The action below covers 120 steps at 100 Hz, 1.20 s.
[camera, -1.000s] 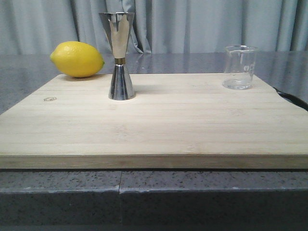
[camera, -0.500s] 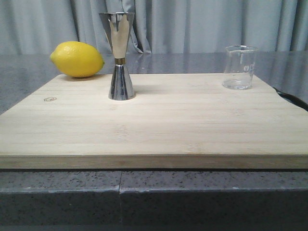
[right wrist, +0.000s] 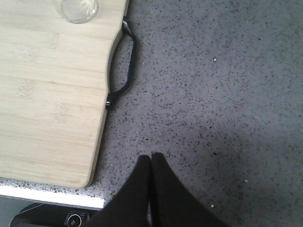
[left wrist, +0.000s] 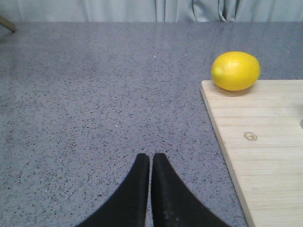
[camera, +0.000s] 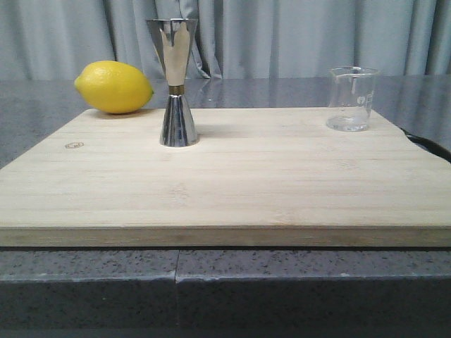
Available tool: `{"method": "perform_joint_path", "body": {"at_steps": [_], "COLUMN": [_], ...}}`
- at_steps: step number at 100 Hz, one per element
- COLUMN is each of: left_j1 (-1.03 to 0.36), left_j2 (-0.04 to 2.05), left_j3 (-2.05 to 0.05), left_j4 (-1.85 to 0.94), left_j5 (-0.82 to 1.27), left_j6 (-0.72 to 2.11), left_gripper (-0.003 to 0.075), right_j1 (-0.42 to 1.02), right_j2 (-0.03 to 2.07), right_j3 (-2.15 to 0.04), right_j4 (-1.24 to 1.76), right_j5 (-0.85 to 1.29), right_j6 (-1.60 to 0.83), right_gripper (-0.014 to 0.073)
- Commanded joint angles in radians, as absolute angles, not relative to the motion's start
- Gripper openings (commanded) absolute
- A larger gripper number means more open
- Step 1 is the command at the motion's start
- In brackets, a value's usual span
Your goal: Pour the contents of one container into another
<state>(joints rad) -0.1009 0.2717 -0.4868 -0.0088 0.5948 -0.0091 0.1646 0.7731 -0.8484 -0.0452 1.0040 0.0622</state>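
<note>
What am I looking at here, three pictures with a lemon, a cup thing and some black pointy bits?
It is a two-armed robot at a table. One camera looks forward over a wooden cutting board carrying a steel jigger, a glass beaker and a lemon. The other two cameras sit on the wrists. The black points are the left gripper and right gripper, both closed on nothing above the grey countertop, beside the board. Nothing is held.

A board (camera: 225, 176) lies on the counter (camera: 225, 282) and fills the middle of the frame. The jigger (camera: 176, 84) stands on it at upper left. The beaker (camera: 350, 98) stands on it at upper right. A lemon (camera: 114, 86) sits left of the jigger, at the board's far edge.
</note>
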Motion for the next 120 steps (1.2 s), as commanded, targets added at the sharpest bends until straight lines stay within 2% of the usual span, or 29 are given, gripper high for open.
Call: {"method": "perform_joint_path", "body": {"at_steps": [1,27,51,80,120], "left_j1": [-0.092,-0.092,-0.092,-0.092,-0.092], "left_j2": [0.205,0.046,-0.031,-0.031,-0.031], "left_j3": [-0.404,-0.132,0.011,0.009,0.009], "left_j4": [0.0,-0.007,-0.027,-0.029,-0.029], "left_j5": [0.425,0.131,-0.055,-0.034,-0.037], "left_j6": [-0.012,-0.012,-0.012,0.088,0.09], "left_gripper": [-0.0019,-0.0019,-0.0019,-0.0019,-0.0019], "right_j1": [0.167,0.167,0.167,0.167,0.167], "right_j2": [0.77,0.77,0.77,0.772,0.772], "right_j3": [-0.882,-0.882,-0.882,-0.882,-0.882], "right_j4": [-0.054,-0.054,-0.054,-0.054,-0.054], "right_j5": [0.956,0.956,0.954,0.958,0.958], "right_j6": [0.051,0.051,0.051,0.051,0.051], "right_gripper": [-0.0057,-0.0057,-0.0057,-0.0057,-0.0057]}}
